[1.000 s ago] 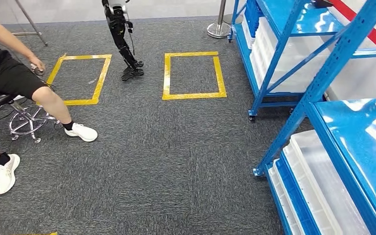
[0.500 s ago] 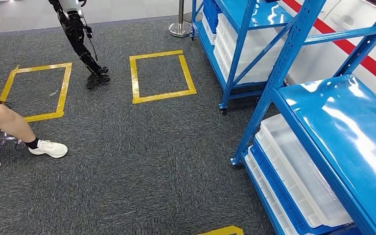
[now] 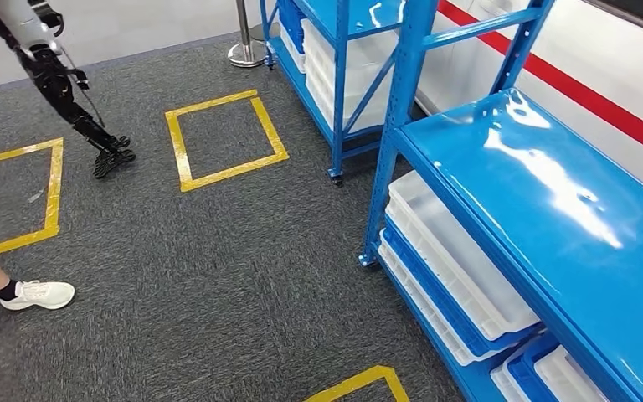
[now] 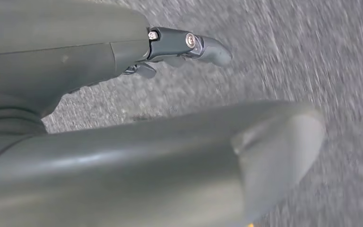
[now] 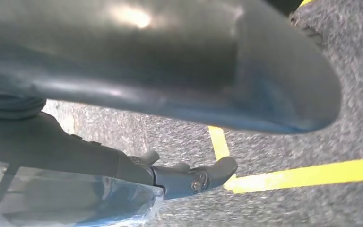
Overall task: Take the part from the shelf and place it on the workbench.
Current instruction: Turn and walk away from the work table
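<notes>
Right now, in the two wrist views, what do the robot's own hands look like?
Both look alike. The left hand has a smooth, thick grey thumb and a darker finger with silver screw heads at its joint. The right hand shows the same glossy grey thumb and a dark finger with a screw.

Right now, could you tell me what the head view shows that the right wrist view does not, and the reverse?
The head view gives the blue shelf with white trays stacked on its lower level, another robot's legs and a person's shoe. The right wrist view gives the right hand up close, with some clear glossy material beside its fingers; I cannot tell whether the hand holds it. Both share the grey carpet and yellow tape on the floor.
</notes>
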Available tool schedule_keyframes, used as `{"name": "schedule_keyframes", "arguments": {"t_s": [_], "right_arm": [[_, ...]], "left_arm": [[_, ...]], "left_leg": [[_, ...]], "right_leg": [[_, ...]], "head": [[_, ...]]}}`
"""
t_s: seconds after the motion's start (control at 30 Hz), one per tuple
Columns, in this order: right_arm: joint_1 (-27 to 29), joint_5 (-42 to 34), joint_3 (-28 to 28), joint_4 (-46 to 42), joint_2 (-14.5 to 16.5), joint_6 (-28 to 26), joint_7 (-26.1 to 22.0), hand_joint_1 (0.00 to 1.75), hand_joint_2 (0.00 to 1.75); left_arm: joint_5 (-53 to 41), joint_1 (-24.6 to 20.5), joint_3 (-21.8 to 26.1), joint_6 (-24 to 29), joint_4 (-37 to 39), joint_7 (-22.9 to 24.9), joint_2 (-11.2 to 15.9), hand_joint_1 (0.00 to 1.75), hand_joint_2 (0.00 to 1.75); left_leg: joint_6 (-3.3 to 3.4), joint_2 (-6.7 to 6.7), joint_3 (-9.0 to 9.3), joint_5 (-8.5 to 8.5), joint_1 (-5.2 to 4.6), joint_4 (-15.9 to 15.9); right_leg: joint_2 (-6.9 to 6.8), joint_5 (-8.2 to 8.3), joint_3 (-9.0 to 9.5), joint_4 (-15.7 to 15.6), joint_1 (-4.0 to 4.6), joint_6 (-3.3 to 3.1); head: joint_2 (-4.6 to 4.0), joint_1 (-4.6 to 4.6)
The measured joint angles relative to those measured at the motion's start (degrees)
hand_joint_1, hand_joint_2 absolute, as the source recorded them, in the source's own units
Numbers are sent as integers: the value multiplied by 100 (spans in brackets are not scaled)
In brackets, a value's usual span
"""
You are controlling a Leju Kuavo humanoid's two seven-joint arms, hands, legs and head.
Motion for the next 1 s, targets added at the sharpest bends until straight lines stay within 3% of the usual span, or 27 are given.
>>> {"name": "schedule_keyframes", "arguments": {"t_s": [0.07, 0.1, 0.13, 0.17, 0.23, 0.3, 0.37, 0.43, 0.5, 0.57, 0.63, 0.67, 0.7, 0.73, 0.8, 0.87, 0.93, 0.97, 1.0], "right_arm": [[-3, 5, 0, 0, -1, 0, 0, 0, 0], [-2, 6, 0, 0, 0, 0, 0, 0, 0], [3, 7, 0, 0, 2, 0, 0, 0, 0], [11, 8, 0, 0, 2, 0, 0, 0, 0], [23, 16, 0, 0, 3, 0, 0, 0, 0], [23, 28, 0, 0, 7, 0, 0, 0, 0], [23, 33, 0, 0, 12, 0, 1, 0, 0], [34, 34, 0, 1, 13, 0, 2, 0, 0], [36, 34, 0, 2, 9, 0, 2, 0, 0], [17, 34, 0, 2, 4, 0, 2, 0, 0], [8, 34, 0, 2, 0, 0, 2, 0, 0], [15, 34, 0, 2, -5, 0, 2, 0, 0], [23, 34, 0, 2, -11, 0, 2, 0, 0], [30, 36, 0, 2, -18, 0, 3, 0, 0], [16, 43, 0, 1, -18, 0, 3, 0, 0], [-2, 54, 0, 0, -8, 0, 2, 0, 0], [0, 58, 0, 0, -8, -2, 7, 0, 0], [2, 59, 0, 0, -9, -5, 11, 0, 0], [1, 60, 0, 0, -11, -10, 20, 0, 0]], "left_arm": [[0, 18, 2, 18, 1, -3, -1, 0, 0], [1, 31, 3, 24, 2, -3, -2, 0, 0], [2, 40, 4, 28, 2, -3, -3, 0, 0], [4, 44, 5, 28, 3, -3, -4, 0, 0], [7, 44, 5, 35, 4, -5, -5, 0, 0], [7, 41, 5, 45, 5, -10, -1, 0, 0], [7, 32, 5, 51, 8, -14, 1, 0, 0], [6, 18, 5, 57, 8, -15, -3, 0, 0], [5, 9, 6, 61, 8, -17, -13, 0, 0], [4, 19, 7, 62, 9, -20, -20, 0, 0], [4, 32, 8, 63, 10, -20, -20, 0, 0], [4, 34, 8, 64, 10, -20, -22, 0, 0], [2, 33, 8, 67, 10, -20, -27, 0, 0], [1, 32, 8, 72, 11, -19, -34, 0, 0], [-7, 29, 8, 87, 11, -17, -37, 0, 0], [-23, 21, 9, 97, 10, -15, -27, 0, 0], [-40, 5, 9, 99, 10, -14, -26, 0, 0], [-44, -4, 8, 102, 10, -14, -28, 0, 0], [-46, -10, 8, 105, 10, -14, -30, 0, 0]], "left_leg": [[-19, -353, -310, -445, 22, 731], [-16, -430, -488, -624, 23, 1126], [-6, -461, -616, -703, 22, 1392], [13, -472, -647, -655, 21, 1442], [79, -550, -386, -272, 19, 882], [153, -756, -33, 43, 5, 142], [202, -829, 76, 105, -34, -121], [256, -709, 78, 166, -50, -189], [329, -583, 93, 254, -34, -306], [368, -433, 77, 305, -36, -365], [365, -265, 39, 317, -42, -365], [357, -186, 28, 321, -41, -363], [341, -110, 23, 323, -36, -360], [319, -40, 24, 322, -29, -354], [240, 90, 34, 295, -42, -325], [150, 206, 63, 254, -71, -297], [73, 304, 106, 224, -49, -289], [31, 251, 109, 175, -20, -247], [-4, 115, 72, 66, 8, -124]], "right_leg": [[139, 39, -11, 1, 19, -73], [218, 49, -26, 4, 48, -94], [300, 56, -38, 10, 74, -104], [382, 60, -45, 19, 96, -109], [545, 63, -46, 43, 125, -112], [688, 76, -54, 61, 147, -90], [793, 108, -97, 59, 153, -36], [839, 143, -156, 54, 155, 24], [609, 38, -302, 255, 170, 34], [309, -298, -637, 913, 154, 10], [225, -591, -967, 1637, 97, 54], [206, -615, -995, 1744, 65, 112], [171, -546, -886, 1592, 33, 188], [103, -415, -662, 1219, 2, 266], [-197, -178, -173, 370, -19, 334], [-333, -99, -9, 42, -2, 263], [-181, -81, -41, 54, 8, 155], [-110, -71, -39, 51, -5, 111], [-39, -51, -27, 48, -17, 59]], "head": [[1, -25], [1, -28], [1, -28], [0, -28], [0, -28], [0, -21], [0, -20], [0, -21], [0, -3], [0, 22], [0, 33], [0, 33], [0, 35], [0, 37], [1, 45], [1, 29], [0, 5], [0, -2], [0, -9]]}}
